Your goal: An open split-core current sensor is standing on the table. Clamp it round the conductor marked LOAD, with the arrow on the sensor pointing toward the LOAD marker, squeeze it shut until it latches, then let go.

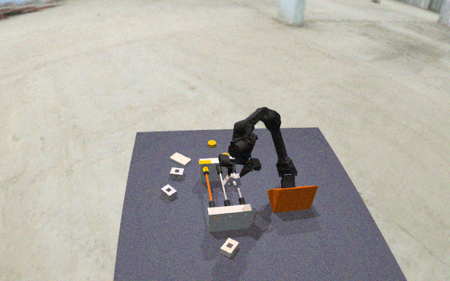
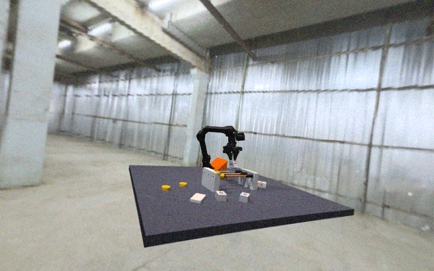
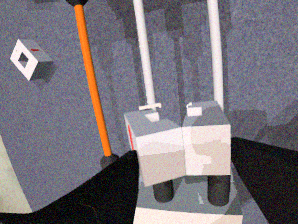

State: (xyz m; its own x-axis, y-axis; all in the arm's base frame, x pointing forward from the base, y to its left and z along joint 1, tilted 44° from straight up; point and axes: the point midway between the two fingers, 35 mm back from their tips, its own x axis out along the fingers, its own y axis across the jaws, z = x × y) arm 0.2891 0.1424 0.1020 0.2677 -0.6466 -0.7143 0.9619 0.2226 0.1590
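My gripper (image 1: 235, 173) (image 2: 233, 159) (image 3: 182, 152) is shut on the open white-and-grey sensor (image 1: 234, 176) (image 2: 233, 163) (image 3: 207, 150), one finger on each outer side. The sensor's halves meet on the wrist camera's side and spread apart below; a red mark shows on the left half. It hangs above the middle white conductor (image 1: 223, 190) (image 3: 145, 55) and the right white conductor (image 1: 239, 194) (image 3: 216, 50). The orange conductor (image 1: 209, 188) (image 3: 92, 75) lies to the left, with a yellow sleeve (image 1: 205, 170) at its far end. Marker lettering is unreadable. The sensor's arrow cannot be made out.
End blocks (image 1: 229, 221) (image 2: 210, 179) hold the conductors. An orange wedge (image 1: 292, 199) (image 2: 219, 164) stands by the arm's base. Blocks with square holes (image 1: 176, 177) (image 2: 221, 198), a flat white plate (image 1: 180, 159) (image 2: 198, 198) and yellow discs (image 1: 211, 143) (image 2: 166, 187) lie around the rack.
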